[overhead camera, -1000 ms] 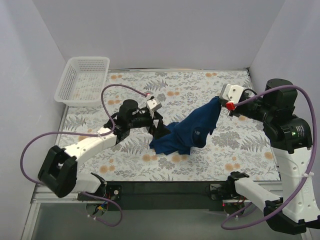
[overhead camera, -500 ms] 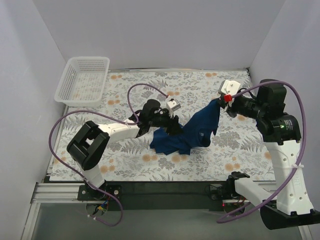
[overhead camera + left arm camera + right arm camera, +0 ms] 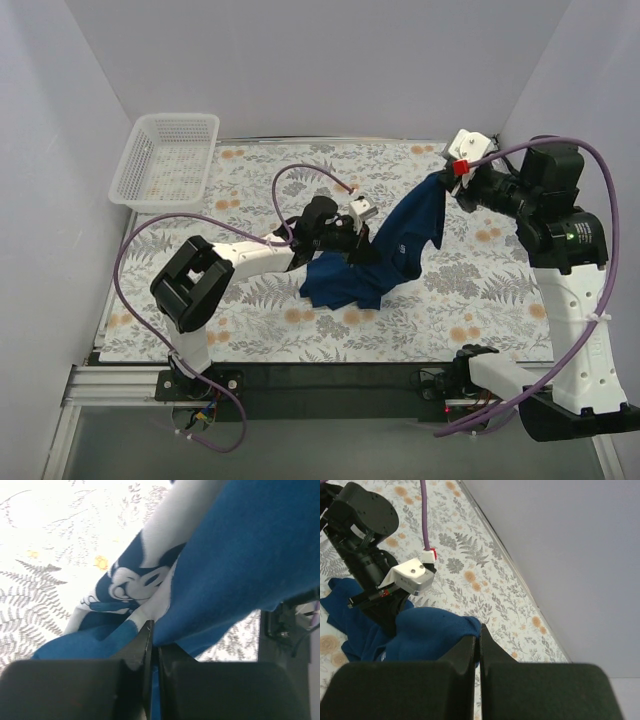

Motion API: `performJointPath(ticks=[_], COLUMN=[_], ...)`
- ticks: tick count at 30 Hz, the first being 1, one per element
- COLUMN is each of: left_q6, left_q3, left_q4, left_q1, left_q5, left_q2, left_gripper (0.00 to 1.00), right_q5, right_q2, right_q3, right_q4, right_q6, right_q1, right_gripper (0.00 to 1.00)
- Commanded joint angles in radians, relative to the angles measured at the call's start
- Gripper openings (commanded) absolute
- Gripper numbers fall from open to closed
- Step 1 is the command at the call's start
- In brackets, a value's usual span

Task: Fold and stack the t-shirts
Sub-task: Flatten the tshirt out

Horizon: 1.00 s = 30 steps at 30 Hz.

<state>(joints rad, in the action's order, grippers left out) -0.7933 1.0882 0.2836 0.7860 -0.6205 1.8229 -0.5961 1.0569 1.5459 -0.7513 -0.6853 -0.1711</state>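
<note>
One navy blue t-shirt hangs stretched between both arms over the floral table; its lower part lies bunched on the cloth. High at the right, my right gripper is shut on a corner of the t-shirt. My left gripper is shut on a fold of the t-shirt near its middle. The pale cartoon-mouse print shows just beyond the left fingers. The right fingers pinch the blue cloth tightly.
A white mesh basket stands at the back left corner. The floral tablecloth covers the table, with pale walls on three sides. The left arm's purple cable loops above the table.
My left gripper has moved right into the shirt and shut on a fold of it. The right gripper has drawn back a little, still holding up the cloth.
</note>
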Motion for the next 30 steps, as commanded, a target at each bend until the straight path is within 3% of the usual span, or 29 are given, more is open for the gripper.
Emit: performJointPath(ticks=[1, 4, 7, 10, 14, 19, 24, 25, 28, 30], left_q6=[0.042, 0.109, 0.163, 0.164, 0.112, -0.039, -0.171, -0.193, -0.276, -0.329], left_q3=[0.081, 0.134, 0.251, 0.369, 0.408, 0.282, -0.056, -0.103, -0.247, -0.278], left_q4=[-0.067, -0.122, -0.181, -0.244, -0.274, -0.279, -0.213, -0.189, -0.087, -0.070], left_q1=[0.002, 0.001, 0.002, 0.002, 0.002, 0.009, 0.105, 0.134, 0.249, 0.309], left_q5=[0.085, 0.226, 0.274, 0.271, 0.194, 0.061, 0.022, 0.039, 0.076, 0.103], left_q2=[-0.043, -0.167, -0.296, -0.373, -0.509, -0.589, -0.631, -0.605, -0.475, -0.394], left_gripper=[0.00, 0.00, 0.00, 0.00, 0.00, 0.00, 0.00, 0.00, 0.00, 0.11], right_q5=[0.061, 0.131, 0.136, 0.118, 0.114, 0.091, 0.116, 0.136, 0.240, 0.297], right_q2=[0.017, 0.057, 0.119, 0.150, 0.129, -0.033, -0.243, -0.320, -0.458, -0.517], right_q3=[0.095, 0.169, 0.247, 0.342, 0.396, 0.144, -0.263, -0.409, -0.596, -0.729], right_q4=[0.090, 0.148, 0.210, 0.260, 0.279, 0.216, 0.086, 0.072, 0.061, 0.053], right_q6=[0.044, 0.085, 0.107, 0.147, 0.133, -0.010, -0.226, -0.249, -0.292, -0.299], right_q1=[0.004, 0.004, 0.007, 0.007, 0.010, 0.013, 0.022, 0.024, 0.031, 0.036], right_gripper=[0.01, 0.01, 0.01, 0.01, 0.01, 0.01, 0.01, 0.01, 0.01, 0.01])
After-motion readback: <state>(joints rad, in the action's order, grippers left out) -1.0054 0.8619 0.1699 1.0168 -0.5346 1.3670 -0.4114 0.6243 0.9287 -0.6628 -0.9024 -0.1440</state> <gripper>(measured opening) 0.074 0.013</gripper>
